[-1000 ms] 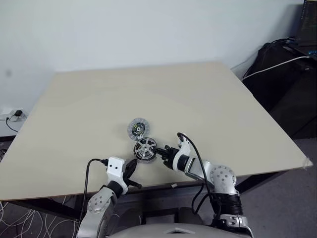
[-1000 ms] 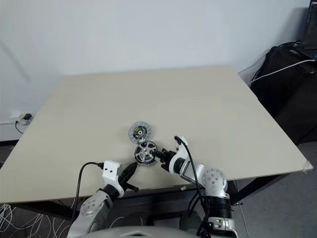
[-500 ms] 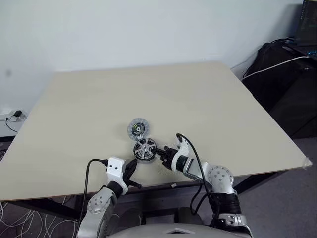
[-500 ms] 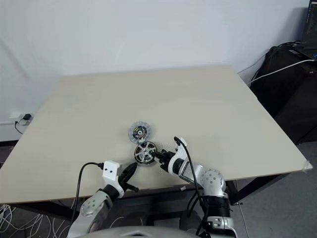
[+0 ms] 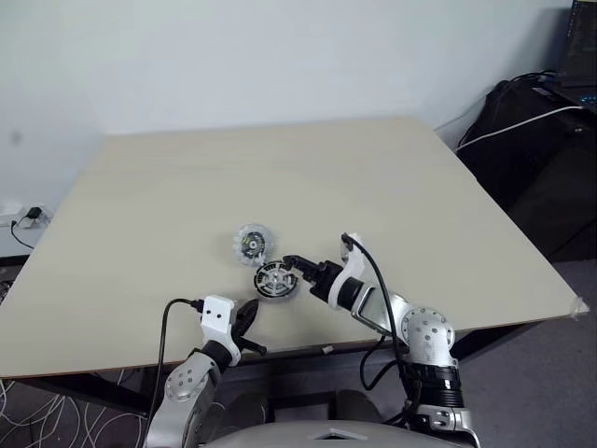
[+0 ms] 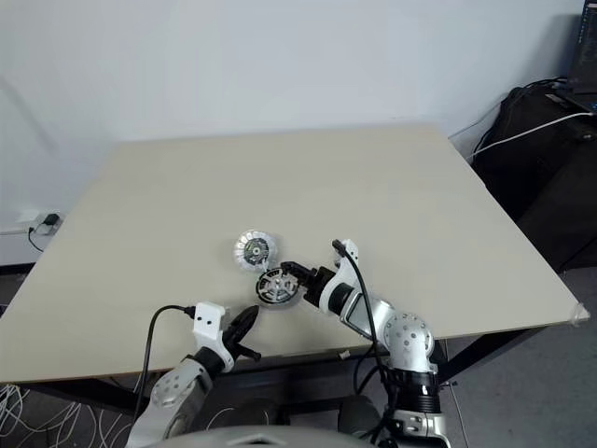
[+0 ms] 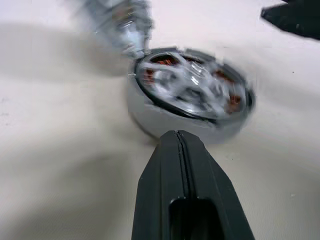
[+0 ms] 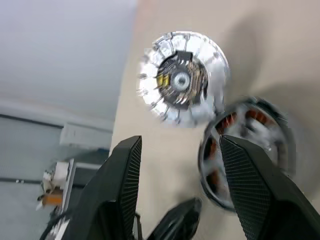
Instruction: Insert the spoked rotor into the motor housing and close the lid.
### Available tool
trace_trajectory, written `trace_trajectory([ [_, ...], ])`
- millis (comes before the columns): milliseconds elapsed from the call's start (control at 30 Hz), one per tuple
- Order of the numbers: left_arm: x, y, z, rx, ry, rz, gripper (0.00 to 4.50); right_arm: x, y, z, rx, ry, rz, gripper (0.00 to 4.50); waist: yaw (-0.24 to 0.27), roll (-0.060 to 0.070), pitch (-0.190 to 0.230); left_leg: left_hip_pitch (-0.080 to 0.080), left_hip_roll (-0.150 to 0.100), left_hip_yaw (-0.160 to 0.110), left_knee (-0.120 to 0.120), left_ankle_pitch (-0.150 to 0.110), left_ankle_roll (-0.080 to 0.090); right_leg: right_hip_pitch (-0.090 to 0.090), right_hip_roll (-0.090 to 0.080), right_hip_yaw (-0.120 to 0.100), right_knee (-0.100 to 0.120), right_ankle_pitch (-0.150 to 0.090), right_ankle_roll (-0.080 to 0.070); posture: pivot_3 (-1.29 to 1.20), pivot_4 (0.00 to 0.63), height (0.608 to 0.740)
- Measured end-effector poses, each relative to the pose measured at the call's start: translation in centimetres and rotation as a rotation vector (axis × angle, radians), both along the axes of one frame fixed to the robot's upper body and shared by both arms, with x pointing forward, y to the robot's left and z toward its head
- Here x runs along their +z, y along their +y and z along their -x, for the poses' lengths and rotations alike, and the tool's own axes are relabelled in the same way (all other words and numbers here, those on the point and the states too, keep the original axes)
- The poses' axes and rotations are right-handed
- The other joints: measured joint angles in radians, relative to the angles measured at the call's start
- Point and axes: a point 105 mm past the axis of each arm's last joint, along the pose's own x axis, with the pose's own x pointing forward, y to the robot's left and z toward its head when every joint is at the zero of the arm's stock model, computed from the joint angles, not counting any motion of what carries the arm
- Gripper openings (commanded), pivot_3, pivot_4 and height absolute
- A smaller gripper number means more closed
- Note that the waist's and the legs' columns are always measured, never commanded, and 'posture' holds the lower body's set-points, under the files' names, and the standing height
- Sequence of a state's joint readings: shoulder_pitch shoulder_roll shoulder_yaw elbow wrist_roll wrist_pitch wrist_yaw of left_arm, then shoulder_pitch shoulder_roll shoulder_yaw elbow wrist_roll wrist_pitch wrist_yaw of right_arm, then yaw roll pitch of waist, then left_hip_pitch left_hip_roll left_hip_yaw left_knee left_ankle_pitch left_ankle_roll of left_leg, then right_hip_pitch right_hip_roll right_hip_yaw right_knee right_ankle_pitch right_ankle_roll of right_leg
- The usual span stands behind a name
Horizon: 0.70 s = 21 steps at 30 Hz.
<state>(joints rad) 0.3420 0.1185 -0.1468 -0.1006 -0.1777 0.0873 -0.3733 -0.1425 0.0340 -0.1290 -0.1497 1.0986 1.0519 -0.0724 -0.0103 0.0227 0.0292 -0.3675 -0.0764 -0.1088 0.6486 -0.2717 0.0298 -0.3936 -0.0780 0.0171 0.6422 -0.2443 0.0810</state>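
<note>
I read the spoked rotor [image 5: 273, 278] as already seated in the motor housing [image 7: 150, 117]: in the left wrist view the silver spokes lie over copper windings inside a dark-edged round shell, and the pair is tilted and rocking on the table [image 5: 392, 187] as one stack. So the step in hand, as I judge it, is the lid.

The lid [image 5: 250, 244] is tipped and moving, with its green-and-black circuit part face up, at about eleven o'clock from the stack and just beside it. In the right wrist view they look touching or nearly so; I cannot tell which.

My right gripper [image 5: 298, 266] hovers at the stack's one o'clock edge, its fingers [image 8: 122, 190] spread well apart and holding nothing. The lid sits beyond the fingertips, on the far side of the stack, so reaching it means passing over the rotor.

My left gripper [image 5: 250, 317] waits at the stack's seven o'clock, fingers pressed fully together and empty, pointing toward the housing wall.

The right gripper is the nearer to the lid. The lid being a flat disc with no long axis, any grasp must take it across its rim.
</note>
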Motion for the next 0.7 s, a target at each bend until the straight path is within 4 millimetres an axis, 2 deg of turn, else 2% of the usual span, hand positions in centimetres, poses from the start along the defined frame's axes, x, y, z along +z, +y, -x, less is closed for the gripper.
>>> trace_trajectory([
  [133,0.0,0.0,0.0,-0.001,0.0,0.0,0.0,-0.5,-0.9,-0.2,-0.032,0.003,0.053,2.66,0.0,0.0,0.0,0.0,0.0,0.0,0.0,0.0,0.0,0.0,0.0,0.0,0.0,0.0,0.0,0.0,0.0,0.74],
  [233,0.0,0.0,0.0,-0.001,-0.001,0.0,0.0,-1.2,-1.7,-0.6,-0.05,-0.047,0.189,2.05,0.0,0.0,0.0,0.0,0.0,0.0,0.0,0.0,0.0,0.0,0.0,0.0,0.0,0.0,0.0,0.0,0.0,0.74],
  [333,0.0,0.0,-0.1,-0.001,-0.002,-0.002,0.0,-1.8,-2.1,-0.9,0.01,-0.244,0.484,1.14,0.0,0.0,0.0,0.0,-0.001,0.001,0.0,0.0,0.0,0.0,0.0,0.0,0.0,0.0,0.0,0.0,0.0,0.74],
  [433,0.0,0.0,-0.1,-0.003,-0.002,-0.001,0.0,-2.0,-0.7,-0.7,0.112,-0.459,0.671,0.16,-0.002,-0.001,0.0,0.001,0.0,0.001,0.0,0.0,0.0,0.0,0.0,0.0,0.0,0.0,0.0,0.0,0.0,0.74],
  [467,0.0,0.0,-0.1,-0.004,-0.003,-0.001,0.0,-2.0,0.2,-0.5,0.145,-0.503,0.683,0.01,-0.002,-0.001,0.0,0.001,0.001,0.001,0.0,0.0,0.0,0.0,0.001,0.0,0.0,0.0,0.0,0.0,0.0,0.74],
  [567,0.0,0.0,0.0,-0.008,-0.003,0.0,0.0,-2.1,2.4,-0.3,0.199,-0.566,0.671,0.01,0.001,-0.002,0.001,0.002,0.001,0.001,0.001,0.0,-0.001,0.001,0.001,0.0,0.0,0.0,0.0,0.0,0.0,0.74],
  [700,0.0,0.0,0.0,-0.006,-0.001,0.0,0.0,-1.1,4.0,-1.2,0.224,-0.64,0.672,0.01,0.002,-0.005,0.002,0.002,0.0,0.001,0.002,0.0,-0.001,0.002,0.0,0.0,0.0,0.0,0.001,0.0,0.0,0.74],
])
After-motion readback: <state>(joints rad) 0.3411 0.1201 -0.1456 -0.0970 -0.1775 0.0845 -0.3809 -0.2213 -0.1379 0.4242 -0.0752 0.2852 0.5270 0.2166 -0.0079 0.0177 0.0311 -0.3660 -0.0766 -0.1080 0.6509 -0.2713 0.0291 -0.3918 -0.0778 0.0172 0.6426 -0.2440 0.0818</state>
